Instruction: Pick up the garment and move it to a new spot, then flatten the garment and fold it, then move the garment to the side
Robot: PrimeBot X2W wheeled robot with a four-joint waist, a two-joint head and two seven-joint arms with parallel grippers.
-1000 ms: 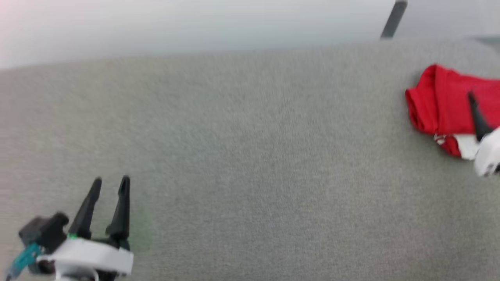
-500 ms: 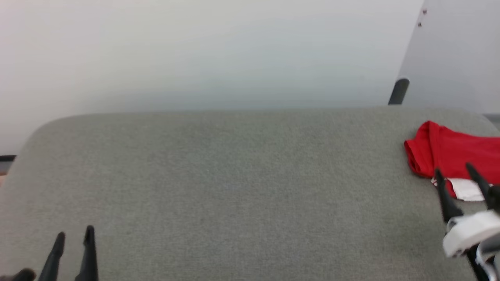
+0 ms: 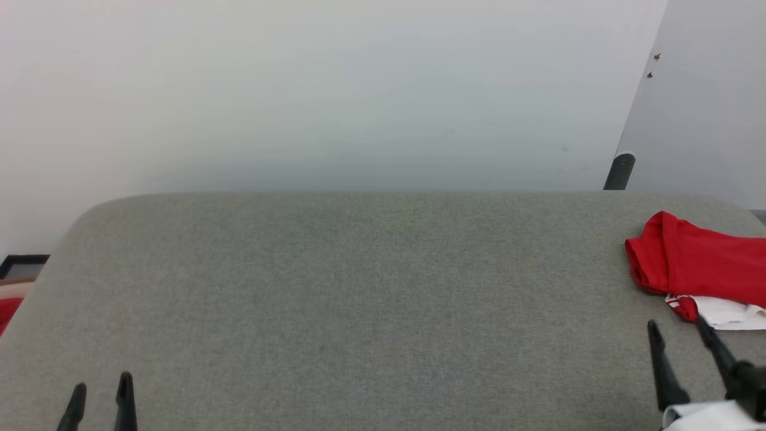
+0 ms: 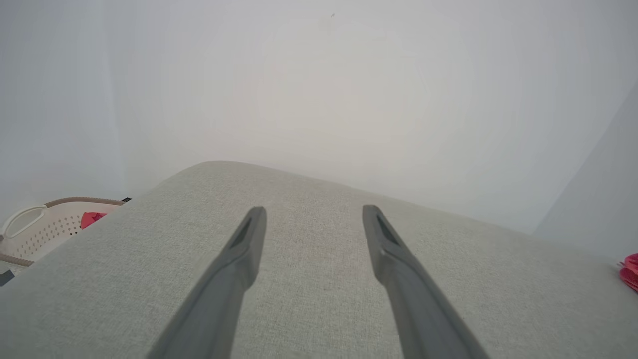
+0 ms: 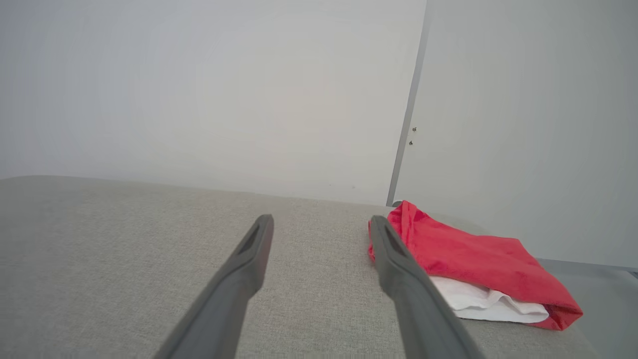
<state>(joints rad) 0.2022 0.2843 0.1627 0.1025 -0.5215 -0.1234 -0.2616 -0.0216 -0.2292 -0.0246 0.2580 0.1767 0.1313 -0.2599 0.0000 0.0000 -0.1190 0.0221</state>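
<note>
Red cloth on top, white underneath: the garment [image 3: 700,263] sits folded into a compact bundle at the far right end of the grey fabric surface [image 3: 359,287], close to its back corner, and the head view's right edge cuts it off. Look at that near edge. A white sleeve layer pokes out from under the red, and a small red-and-white striped cuff shows at the near-left corner. From the right wrist view the bundle reads as a thick wedge, with a rumpled red top, a rounded fold on the left and a white band along the bottom.

Over to the right hand [image 3: 676,324], low at the right of the head view. Its two dark fingers are spread wide with nothing between them, pointing up towards the bundle from the near side. The outer finger's tip lines up with that striped cuff, though whether it touches the cloth I cannot tell. In its own wrist view the same finger runs along the garment's left edge, while the other finger lies over bare grey fabric.

The left hand [image 3: 100,386] is down in the lower-left corner, well apart from the garment. Only its fingertips show in the head view, while its wrist view shows them parted wide, empty, over plain surface. Beyond the surface's left end sits a pale perforated basket [image 4: 35,232] with something red inside.
</note>
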